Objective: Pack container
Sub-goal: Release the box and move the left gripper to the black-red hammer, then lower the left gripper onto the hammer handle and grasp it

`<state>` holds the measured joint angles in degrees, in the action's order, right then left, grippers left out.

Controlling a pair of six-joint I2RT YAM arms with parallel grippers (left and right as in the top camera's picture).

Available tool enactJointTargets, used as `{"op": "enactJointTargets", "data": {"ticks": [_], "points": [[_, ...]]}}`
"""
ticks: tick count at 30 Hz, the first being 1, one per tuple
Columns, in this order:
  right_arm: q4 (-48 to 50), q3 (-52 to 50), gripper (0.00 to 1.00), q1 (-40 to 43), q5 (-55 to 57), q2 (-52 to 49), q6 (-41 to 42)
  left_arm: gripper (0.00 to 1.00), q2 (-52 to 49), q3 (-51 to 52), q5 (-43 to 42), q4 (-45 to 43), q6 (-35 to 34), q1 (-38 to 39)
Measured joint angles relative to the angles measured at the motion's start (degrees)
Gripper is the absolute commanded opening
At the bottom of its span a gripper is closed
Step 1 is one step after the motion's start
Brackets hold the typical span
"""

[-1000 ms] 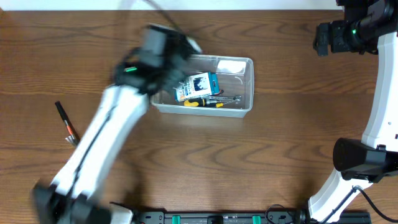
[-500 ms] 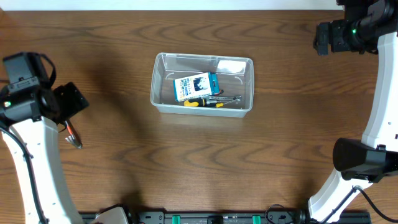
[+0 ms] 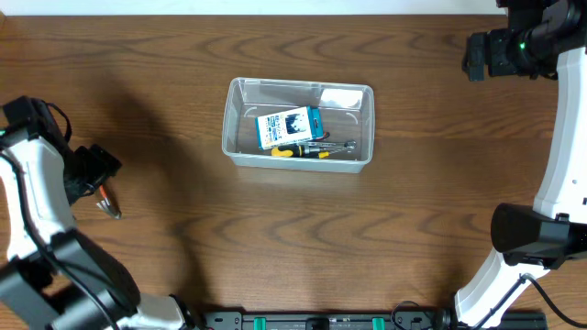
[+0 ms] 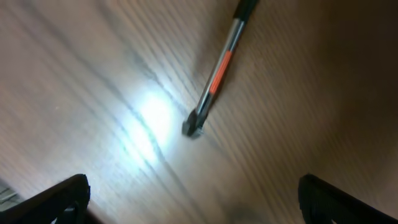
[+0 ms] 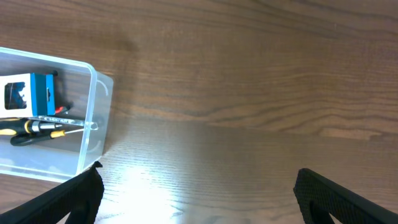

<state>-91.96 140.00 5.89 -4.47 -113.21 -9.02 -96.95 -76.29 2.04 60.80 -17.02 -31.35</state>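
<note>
My left gripper [image 4: 200,200]: fingers [image 4: 59,199] spread wide, nothing between them. It hangs over the left side of the table [image 3: 183,257], above a slim tool [image 4: 216,78] with a black grip, an orange band on a metal shaft and a blunt tip. The tool lies flat on the wood, and neither finger touches it in the wrist view. From overhead my wrist covers most of it; only the tip end shows.

My right gripper [image 5: 208,198]: also spread, empty, up at the far right of the table.

The container [image 3: 299,161] sits mid-table, upright, well apart from both grippers. Inside:
- 1 blue-and-white box [image 3: 288,126], lying skewed near the middle.
- 2 yellow-and-black screwdrivers [image 3: 301,151] along the near wall.
- 1 metal wrench-like piece [image 3: 341,146] just beside one screwdriver's tip; touching or not, I can't tell.
- 1 white patch [image 3: 341,96] at the far right corner; only glare.
</note>
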Motion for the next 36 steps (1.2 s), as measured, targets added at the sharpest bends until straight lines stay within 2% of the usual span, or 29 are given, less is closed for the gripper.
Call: {"op": "enactJointTargets", "data": {"ticks": [7, 16, 24, 36], "points": [[0.0, 0.0, 0.99, 0.0, 0.0, 0.0, 0.0, 0.98, -6.97, 0.0, -0.37, -3.87, 6.14, 0.0], [-0.11, 0.0, 0.99, 0.0, 0.0, 0.0, -0.02, 0.98, -11.23, 0.0, -1.09, -8.92, 11.28, 0.0], [-0.13, 0.0, 0.99, 0.0, 0.0, 0.0, -0.04, 0.98, -13.27, 0.44, -2.12, -10.82, 12.83, 0.0], [-0.13, 0.0, 0.99, 0.0, 0.0, 0.0, -0.42, 0.98, -12.98, 8.41, -3.32, -16.52, 13.03, -0.04]]}}
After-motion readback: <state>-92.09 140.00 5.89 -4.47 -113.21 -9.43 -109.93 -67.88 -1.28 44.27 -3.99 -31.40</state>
